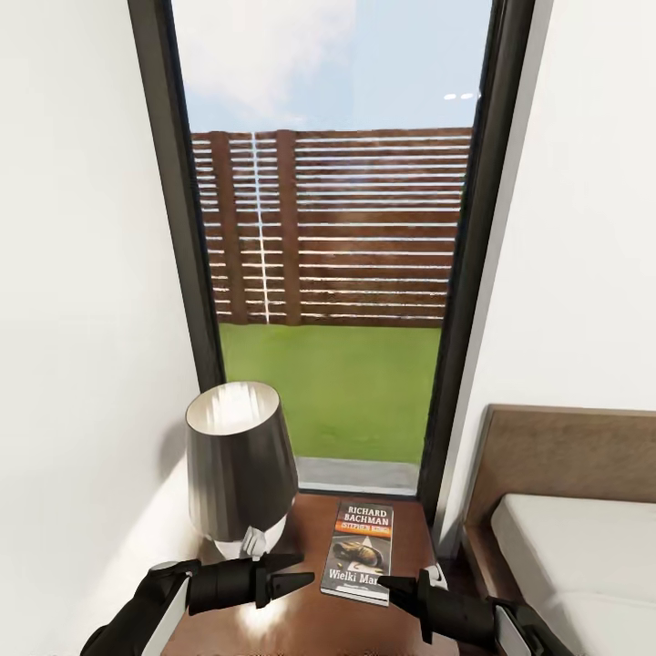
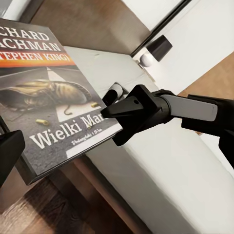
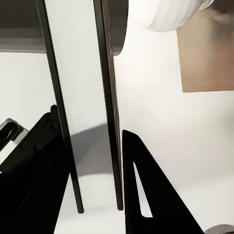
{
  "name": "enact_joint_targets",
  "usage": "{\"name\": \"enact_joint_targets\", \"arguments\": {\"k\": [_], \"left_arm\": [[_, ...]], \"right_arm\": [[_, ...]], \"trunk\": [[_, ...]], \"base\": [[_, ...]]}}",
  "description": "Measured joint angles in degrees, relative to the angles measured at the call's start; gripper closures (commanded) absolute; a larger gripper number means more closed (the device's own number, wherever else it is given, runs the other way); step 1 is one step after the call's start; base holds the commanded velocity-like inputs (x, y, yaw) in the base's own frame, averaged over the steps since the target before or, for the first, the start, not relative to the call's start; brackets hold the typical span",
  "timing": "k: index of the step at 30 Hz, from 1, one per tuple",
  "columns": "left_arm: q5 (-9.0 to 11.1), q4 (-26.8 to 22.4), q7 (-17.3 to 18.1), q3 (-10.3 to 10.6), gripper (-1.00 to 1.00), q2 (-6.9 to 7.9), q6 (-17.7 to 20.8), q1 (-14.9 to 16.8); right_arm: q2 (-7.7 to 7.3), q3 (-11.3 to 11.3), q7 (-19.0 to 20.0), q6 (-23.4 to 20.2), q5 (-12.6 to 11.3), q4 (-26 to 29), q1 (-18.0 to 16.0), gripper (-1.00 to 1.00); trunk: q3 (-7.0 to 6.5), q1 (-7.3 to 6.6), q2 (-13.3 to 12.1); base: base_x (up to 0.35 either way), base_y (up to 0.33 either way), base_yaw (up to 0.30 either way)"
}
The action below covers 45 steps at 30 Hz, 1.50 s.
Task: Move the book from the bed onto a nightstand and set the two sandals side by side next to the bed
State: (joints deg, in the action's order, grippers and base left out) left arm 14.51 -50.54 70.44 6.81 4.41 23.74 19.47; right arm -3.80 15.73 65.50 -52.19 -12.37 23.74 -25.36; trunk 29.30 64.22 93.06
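Tall black-framed window [image 1: 333,273] straight ahead, wooden fence and lawn outside. Bed [image 1: 583,538] at right, pale mattress, brown headboard. Dark nightstand [image 1: 314,629] below window, glossy top. Lamp [image 1: 239,465] with dark shade on nightstand's left part. Book [image 1: 361,551] held up in the air over nightstand, right of lamp, cover up. Left gripper [image 1: 296,571] hovering just left of book, jaws slightly parted, empty. Right gripper [image 1: 394,585] at book's near right corner, jaws closed on it.

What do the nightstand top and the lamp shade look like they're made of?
The nightstand top looks like dark brown wood with a glossy finish: it mirrors the lamp's light. The lamp shade looks like dark, satiny fabric or metal with a pale lining; which one is unclear.
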Motion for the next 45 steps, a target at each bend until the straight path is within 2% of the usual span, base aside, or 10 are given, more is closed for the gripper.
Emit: {"name": "enact_joint_targets", "arguments": {"k": [45], "left_arm": [[0.01, 0.00, 0.00, 0.00, -1.00, 0.00, 0.00, 0.00]], "right_arm": [[0.00, 0.00, -0.04, 0.01, 0.01, 0.03, 0.00, 1.00]], "trunk": [[8.08, 9.89, 18.05]], "base": [[0.000, 0.000, 0.000]]}}
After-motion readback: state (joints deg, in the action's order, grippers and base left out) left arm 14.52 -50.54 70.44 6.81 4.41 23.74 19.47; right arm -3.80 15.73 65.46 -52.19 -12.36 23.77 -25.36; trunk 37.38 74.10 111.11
